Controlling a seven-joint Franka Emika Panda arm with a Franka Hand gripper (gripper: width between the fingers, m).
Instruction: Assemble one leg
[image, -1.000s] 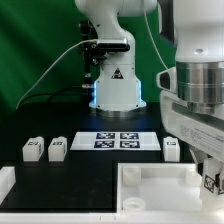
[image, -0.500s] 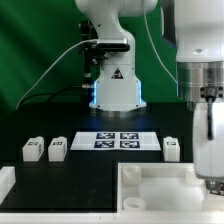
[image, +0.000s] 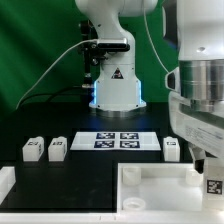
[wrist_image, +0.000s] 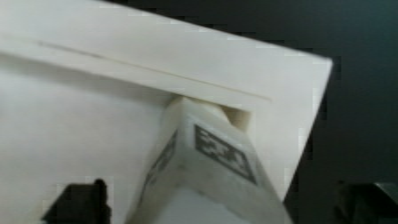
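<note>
One leg, a white block with a black-and-white tag, stands at the near right corner of the large white tray-like piece. My gripper hangs right over it. In the wrist view the leg rises from the tray piece between my two dark fingertips. A gap shows on each side of the leg, so the jaws are open around it. Three more legs lie on the black table: two at the exterior view's left and one at its right.
The marker board lies in the middle of the table behind the tray piece. The robot base stands behind it. A white block sits at the exterior view's left edge.
The wrist turned between one second and half a second ago and has turned back. The leg's tag, hidden half a second ago, shows again below the gripper.
</note>
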